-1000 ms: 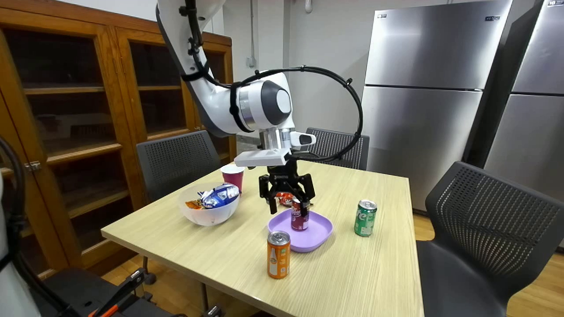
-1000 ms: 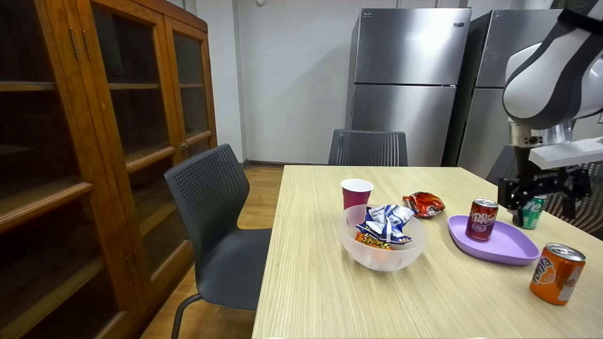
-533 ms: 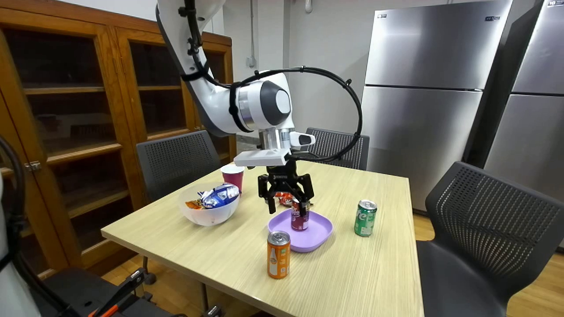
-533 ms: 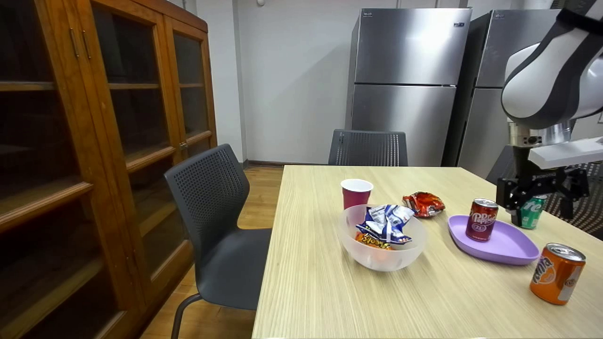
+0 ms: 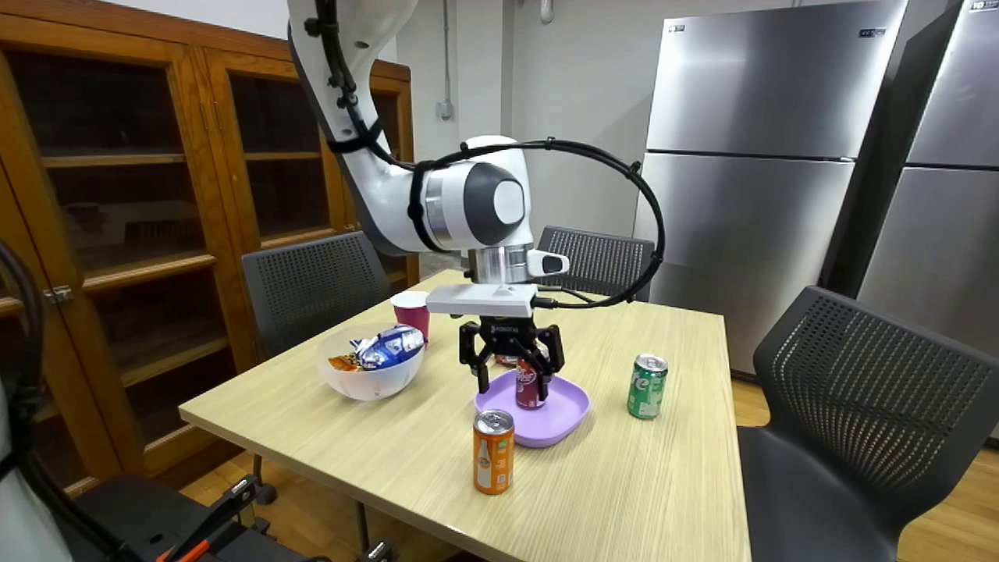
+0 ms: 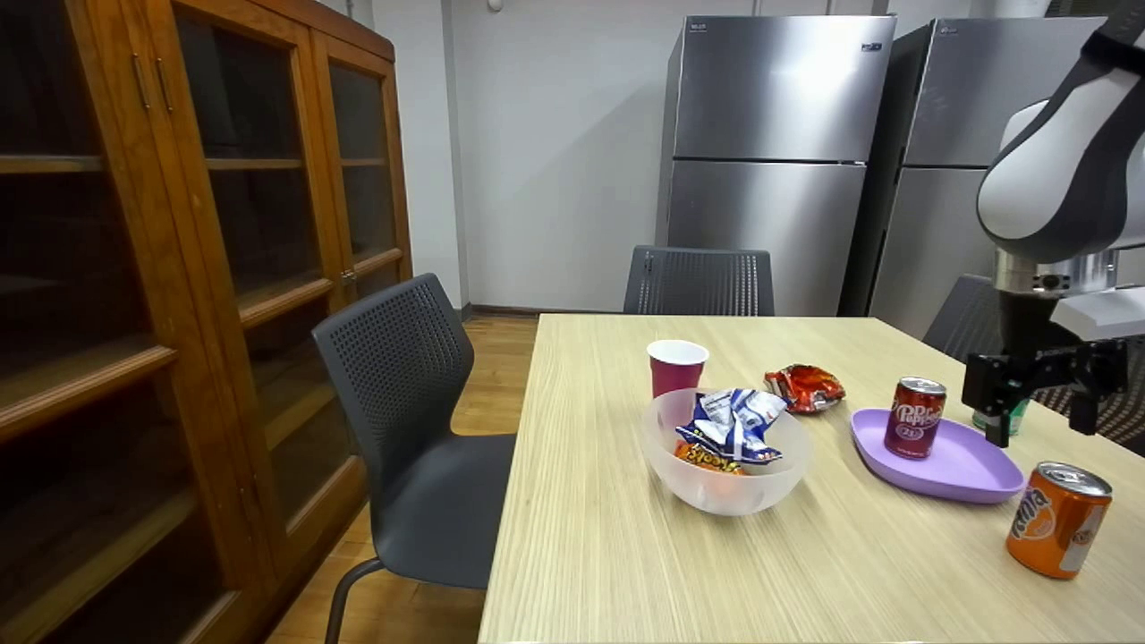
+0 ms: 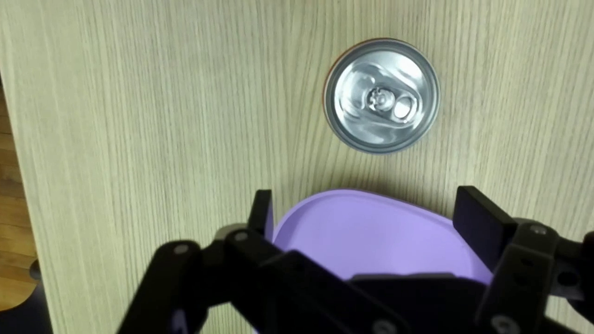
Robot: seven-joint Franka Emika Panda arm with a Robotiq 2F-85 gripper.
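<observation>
While the white arm [image 5: 394,195] slopes down to a vertical wrist [image 5: 502,265], the end effector [image 5: 513,390] points straight down over the purple plate [image 5: 558,425], its fingers [image 7: 482,227] spread apart. The dark red can [image 6: 915,419] stands on the plate, the orange can [image 7: 382,96] just beside it, the green can [image 5: 648,386] farther off.

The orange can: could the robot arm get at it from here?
Probably yes: the gripper is open and empty, and in the wrist view nothing tall stands between it and the orange can.
</observation>
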